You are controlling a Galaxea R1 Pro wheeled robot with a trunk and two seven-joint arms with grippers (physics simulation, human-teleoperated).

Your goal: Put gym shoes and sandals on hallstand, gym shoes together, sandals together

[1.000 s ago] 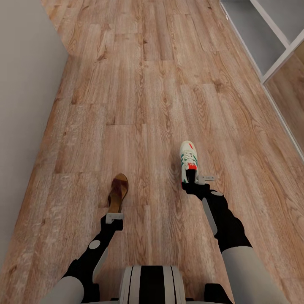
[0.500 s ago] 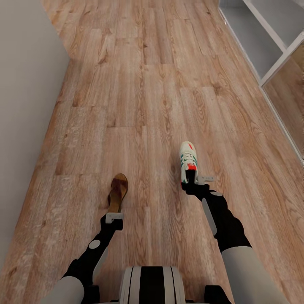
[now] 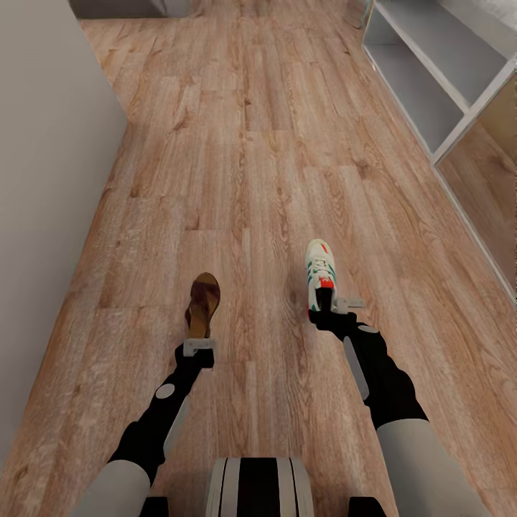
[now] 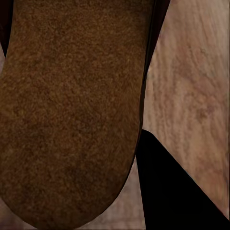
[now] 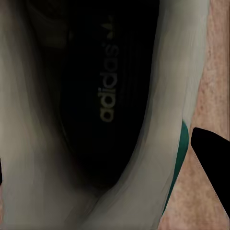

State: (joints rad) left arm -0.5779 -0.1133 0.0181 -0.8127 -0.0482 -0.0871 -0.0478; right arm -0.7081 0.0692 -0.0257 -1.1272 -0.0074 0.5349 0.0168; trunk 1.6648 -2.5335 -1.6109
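My left gripper (image 3: 199, 346) is shut on the heel end of a brown sandal (image 3: 204, 303), which points away from me over the corridor floor (image 3: 251, 143). Its dark insole (image 4: 72, 110) looms close in the left wrist view, beside one black finger (image 4: 167, 191). My right gripper (image 3: 332, 305) is shut on the red heel of a white gym shoe (image 3: 320, 269) with green stripes. The shoe's dark inside (image 5: 105, 96) sits right before the right wrist camera, with a black finger (image 5: 213, 153) alongside. The pale hallstand (image 3: 431, 79) stands ahead at the right, its low shelves open toward the corridor.
A grey wall (image 3: 43, 179) runs along the left side and ends at a corner further ahead. Wood planks stretch between this wall and the rack. A wood-toned panel (image 3: 488, 179) adjoins the rack's near end.
The whole view has shifted, so the camera moved; more of the hallstand and the far corridor now show. My left gripper with the sandal sits a little further forward. The right arm looks unchanged.
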